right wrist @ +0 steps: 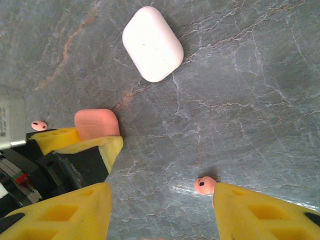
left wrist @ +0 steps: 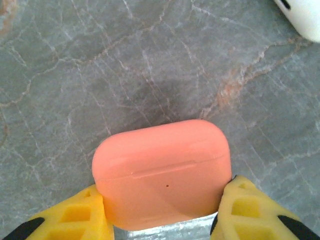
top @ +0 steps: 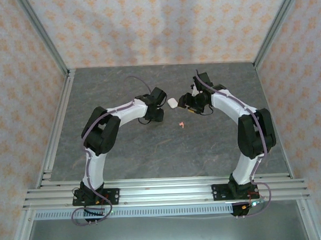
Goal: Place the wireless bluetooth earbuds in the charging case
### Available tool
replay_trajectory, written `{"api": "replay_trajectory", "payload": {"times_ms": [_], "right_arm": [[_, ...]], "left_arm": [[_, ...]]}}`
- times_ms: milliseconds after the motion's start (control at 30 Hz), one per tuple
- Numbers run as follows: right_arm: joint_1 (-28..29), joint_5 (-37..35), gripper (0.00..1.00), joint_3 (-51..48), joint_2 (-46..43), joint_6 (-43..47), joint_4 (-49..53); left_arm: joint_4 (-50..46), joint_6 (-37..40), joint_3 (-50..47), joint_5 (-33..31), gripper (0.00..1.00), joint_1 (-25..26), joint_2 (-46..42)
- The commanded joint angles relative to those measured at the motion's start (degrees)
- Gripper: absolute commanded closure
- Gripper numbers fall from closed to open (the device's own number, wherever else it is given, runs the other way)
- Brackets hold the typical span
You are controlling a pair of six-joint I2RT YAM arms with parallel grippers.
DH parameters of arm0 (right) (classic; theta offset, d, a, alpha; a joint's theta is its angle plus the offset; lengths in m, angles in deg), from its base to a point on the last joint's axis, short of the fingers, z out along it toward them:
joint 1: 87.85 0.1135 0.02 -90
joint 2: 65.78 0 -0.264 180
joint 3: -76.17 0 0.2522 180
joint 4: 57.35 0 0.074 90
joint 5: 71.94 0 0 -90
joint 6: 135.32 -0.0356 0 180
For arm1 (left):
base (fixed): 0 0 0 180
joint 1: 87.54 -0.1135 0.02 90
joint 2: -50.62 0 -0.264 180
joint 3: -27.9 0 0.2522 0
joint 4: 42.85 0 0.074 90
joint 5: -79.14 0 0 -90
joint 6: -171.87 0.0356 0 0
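**Clamping the coral case [left wrist: 162, 165] on the left**

Left gripper [left wrist: 165, 192] holds it, lid shut, long axis spanning its fingers [left wrist: 75, 215]. Right wrist view adds a coral earbud [right wrist: 204, 185] just beside the spread, empty right gripper [right wrist: 160, 192], a second earbud [right wrist: 38, 125] past the left fingers, and the white case [right wrist: 152, 43] lying diagonally.
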Motion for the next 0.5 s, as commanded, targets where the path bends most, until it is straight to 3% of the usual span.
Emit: {"api": "replay_trajectory", "payload": {"times_ms": [0, 300, 467], "right_arm": [[-0.3, 2.3, 0.44, -1.9, -3.4, -2.7, -2.9], [0.2, 10.1, 0.44, -9.0, -9.4, -11.8, -13.0], [2.4, 12.7, 0.43, -12.0, -14.6, -14.3, -15.1]], "left_arm": [[5.2, 5.6, -5.2, 4.2, 0.71, 0.4, -4.6], [12.1, 16.4, -18.0, 14.6, 0.73, 0.3, -22.4], [11.4, 20.4, -22.4, 18.3, 0.75, 0.3, -31.8]]}}
